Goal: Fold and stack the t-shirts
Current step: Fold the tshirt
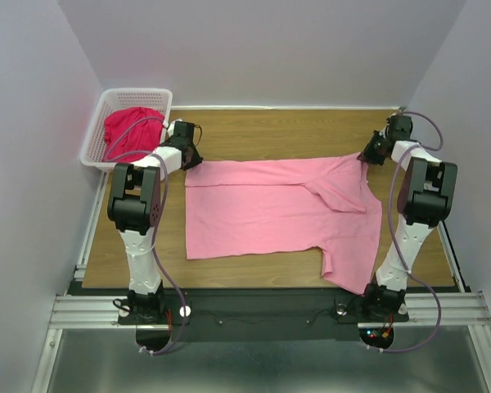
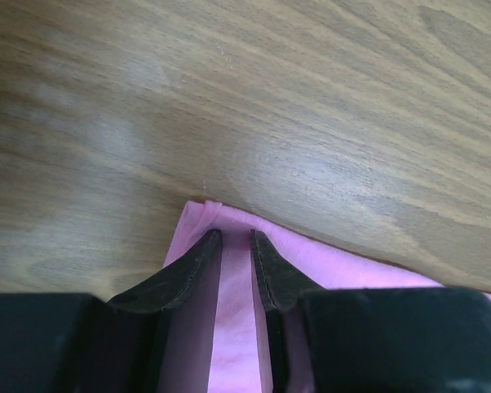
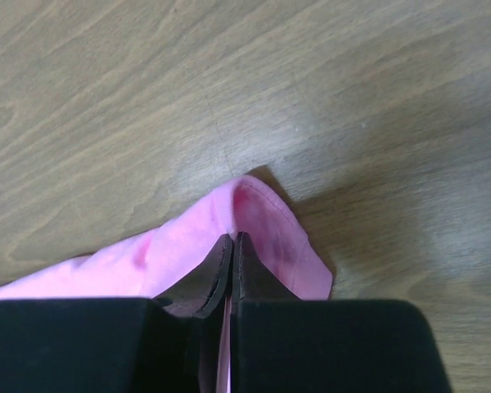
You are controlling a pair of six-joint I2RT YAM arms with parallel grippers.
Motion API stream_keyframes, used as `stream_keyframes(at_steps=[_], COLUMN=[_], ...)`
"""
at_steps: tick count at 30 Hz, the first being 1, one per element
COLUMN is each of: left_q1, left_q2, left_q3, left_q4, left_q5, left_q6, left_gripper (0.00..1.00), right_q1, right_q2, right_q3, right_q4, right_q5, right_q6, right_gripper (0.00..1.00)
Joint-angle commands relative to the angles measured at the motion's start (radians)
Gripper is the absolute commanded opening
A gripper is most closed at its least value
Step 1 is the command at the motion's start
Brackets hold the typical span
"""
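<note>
The pink t-shirt (image 1: 270, 205) lies spread flat on the wooden surface (image 1: 270, 131), stretched between the 2 grippers. Its hem side lies toward the left gripper and its neck and sleeves toward the right one.

The left gripper (image 1: 193, 159) sits low at the shirt's corner on its side. In the left wrist view, the 2 fingers (image 2: 198, 266) of the left gripper (image 2: 236, 237) stand a narrow gap apart. A strip of pink t-shirt (image 2: 344, 274) shows in that gap, and the cloth corner ends just ahead of the fingertips, with bare wood beyond. The cloth there looks flat, not pinched.

The right gripper (image 1: 367, 157) is at the opposite corner of the shirt. From the right wrist camera, the right gripper (image 3: 232, 237) has its jaws pressed together on a raised fold of the pink t-shirt (image 3: 180, 246). The fabric humps up just ahead of the tips and trails off to 1 side beneath the gripper, casting a shadow on the wood.

The crimson t-shirt (image 1: 131, 127) is bunched inside the white basket (image 1: 139, 92). The basket sits just behind and outward of the left gripper, at the surface's corner, well apart from the right gripper.
</note>
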Motion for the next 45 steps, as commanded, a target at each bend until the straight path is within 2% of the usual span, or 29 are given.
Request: stream_keyframes(at_steps=[1,6,15,18,22,23,25,30,32,35,39,45], left_q1=[0.009,0.026,0.027,0.027,0.024,0.018,0.01,-0.065,-0.094,-0.154,-0.172,-0.171], left_q2=[-0.004,-0.018,-0.007,-0.018,-0.07,-0.085,-0.142,-0.292,-0.331,-0.406,-0.525,-0.644], left_q3=[-0.024,-0.081,-0.044,-0.042,-0.042,-0.042,-0.047,-0.082,-0.111,-0.168,-0.292,-0.442], left_q4=[-0.04,-0.037,-0.043,-0.036,-0.033,-0.033,-0.036,-0.051,-0.062,-0.069,-0.069,-0.056], left_q5=[-0.033,-0.034,-0.028,-0.022,-0.007,-0.008,-0.008,-0.022,-0.022,-0.036,-0.071,-0.171], left_q6=[-0.019,-0.039,-0.036,-0.029,-0.022,-0.021,-0.018,0.002,0.008,0.013,-0.001,0.024], left_gripper=[0.32,0.32,0.32,0.34,0.44,0.5,0.54,0.7,0.8,0.82,0.83,0.83], right_q1=[-0.038,-0.075,-0.077,-0.075,-0.075,-0.075,-0.075,-0.06,-0.035,0.046,0.227,0.437], right_q2=[0.018,0.042,0.093,0.101,0.027,0.007,-0.036,-0.241,-0.302,-0.405,-0.52,-0.524], right_q3=[0.063,0.112,0.162,0.169,0.161,0.147,0.123,-0.078,-0.141,-0.229,-0.345,-0.416], right_q4=[0.041,0.041,0.041,0.038,0.024,0.017,-0.015,-0.072,-0.1,-0.147,-0.183,-0.189], right_q5=[0.054,0.059,0.024,0.014,0.017,0.024,0.036,0.059,0.067,0.089,0.174,0.394], right_q6=[-0.004,0.007,0.008,0.005,0.015,0.019,0.03,0.05,0.045,-0.008,-0.083,-0.1], right_gripper=[0.01,0.01,0.01,0.13,0.37,0.4,0.45,0.46,0.46,0.46,0.49,0.49])
